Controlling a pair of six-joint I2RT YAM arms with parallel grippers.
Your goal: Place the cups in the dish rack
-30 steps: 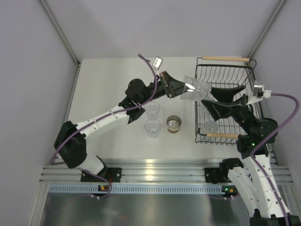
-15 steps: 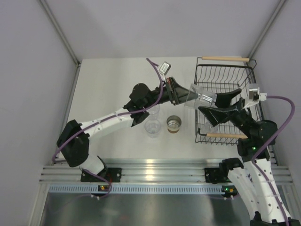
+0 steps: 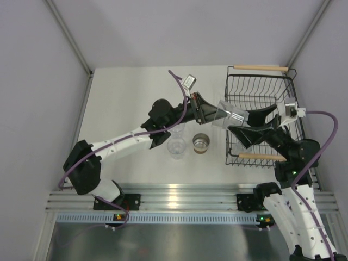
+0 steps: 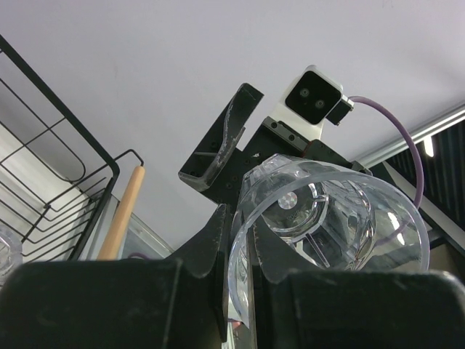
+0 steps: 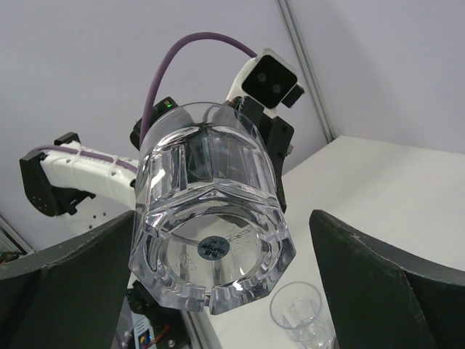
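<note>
My left gripper is shut on the rim of a clear cup, one finger inside and one outside. It holds the cup sideways in the air over the left edge of the black wire dish rack. My right gripper is open, its fingers on either side of the cup's base. Two clear cups and the silver-and-tan cup stand on the table left of the rack. Another clear cup lies in the rack's near end.
The rack has wooden handles at the far end and the near end. The left arm crosses the table and partly hides one standing cup. Side walls enclose the table.
The left gripper carried the cup right and nearer, to the rack's left edge. The right gripper's open jaws stayed around the cup's base.
</note>
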